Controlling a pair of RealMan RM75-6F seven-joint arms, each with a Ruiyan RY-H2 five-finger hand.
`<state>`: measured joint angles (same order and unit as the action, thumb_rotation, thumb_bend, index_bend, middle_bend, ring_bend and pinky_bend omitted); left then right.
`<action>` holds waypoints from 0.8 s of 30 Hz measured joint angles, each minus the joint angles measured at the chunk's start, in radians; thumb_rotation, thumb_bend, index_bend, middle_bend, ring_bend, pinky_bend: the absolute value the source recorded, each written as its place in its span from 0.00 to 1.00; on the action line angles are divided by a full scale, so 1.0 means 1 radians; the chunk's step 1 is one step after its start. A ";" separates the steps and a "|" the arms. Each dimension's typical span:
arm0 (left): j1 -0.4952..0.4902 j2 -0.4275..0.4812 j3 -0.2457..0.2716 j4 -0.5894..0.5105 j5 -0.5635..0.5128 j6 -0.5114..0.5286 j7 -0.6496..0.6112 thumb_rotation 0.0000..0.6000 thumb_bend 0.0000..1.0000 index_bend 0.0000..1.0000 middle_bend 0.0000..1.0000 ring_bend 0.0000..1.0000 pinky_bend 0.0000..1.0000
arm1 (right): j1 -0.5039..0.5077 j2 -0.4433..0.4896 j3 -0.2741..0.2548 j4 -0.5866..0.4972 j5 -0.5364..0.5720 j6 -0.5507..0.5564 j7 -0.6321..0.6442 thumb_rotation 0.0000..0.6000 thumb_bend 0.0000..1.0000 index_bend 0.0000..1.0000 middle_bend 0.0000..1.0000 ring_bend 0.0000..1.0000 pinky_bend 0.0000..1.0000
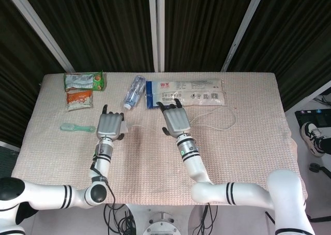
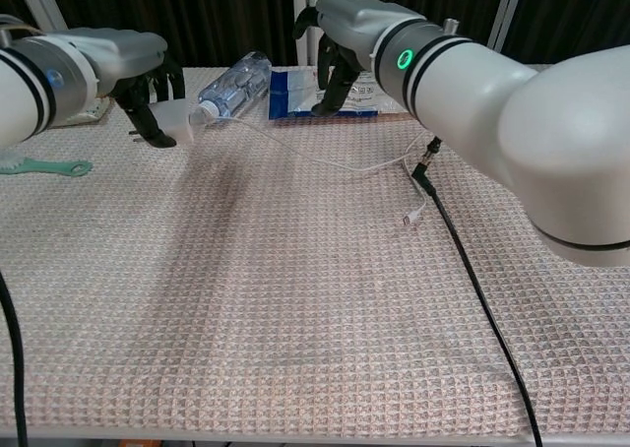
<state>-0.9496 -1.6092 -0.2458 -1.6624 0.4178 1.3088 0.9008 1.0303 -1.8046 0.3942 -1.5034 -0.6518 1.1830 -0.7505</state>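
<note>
Broadly, a table [image 1: 248, 142] under a beige waffle-weave cloth, wide and bare toward the near edge. Behind, a flat blue-and-white packet [image 1: 185, 92] near the far edge. Left hand [image 1: 109, 125] and right hand [image 1: 176, 121] well apart, palms down, fingers spread and curved, the left gripping a small white charger, the right nothing. Between them, a thin white cable [image 2: 325, 163] snaking across the cloth, plug end [image 2: 410, 218] loose; beside it a clear bottle [image 1: 134, 91] on its side. Further left, two snack packs [image 1: 83, 80] and a small green brush [image 1: 77, 128].
</note>
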 measured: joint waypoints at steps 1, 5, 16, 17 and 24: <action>0.006 -0.004 0.007 0.013 -0.006 -0.015 -0.005 1.00 0.22 0.42 0.48 0.28 0.05 | -0.013 0.021 -0.009 -0.019 -0.007 0.003 0.003 1.00 0.16 0.12 0.41 0.25 0.08; 0.020 -0.014 0.022 0.040 -0.022 -0.061 -0.020 1.00 0.20 0.24 0.32 0.14 0.03 | -0.076 0.119 -0.049 -0.097 -0.038 0.013 0.026 1.00 0.16 0.11 0.37 0.22 0.08; 0.131 0.089 0.052 0.000 0.203 -0.007 -0.201 1.00 0.18 0.20 0.26 0.10 0.00 | -0.244 0.357 -0.147 -0.246 -0.184 0.037 0.171 1.00 0.20 0.10 0.29 0.17 0.08; 0.152 0.111 0.059 -0.005 0.236 0.010 -0.228 1.00 0.18 0.20 0.26 0.10 0.00 | -0.268 0.387 -0.158 -0.260 -0.210 0.044 0.200 1.00 0.22 0.10 0.29 0.17 0.08; 0.353 0.306 0.151 -0.017 0.475 0.120 -0.472 1.00 0.17 0.22 0.27 0.10 0.00 | -0.446 0.562 -0.248 -0.317 -0.425 0.141 0.400 1.00 0.27 0.12 0.25 0.12 0.08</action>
<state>-0.5962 -1.3035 -0.0946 -1.6790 0.8923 1.4290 0.4291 0.5846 -1.2422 0.1458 -1.8199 -1.0772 1.3237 -0.3502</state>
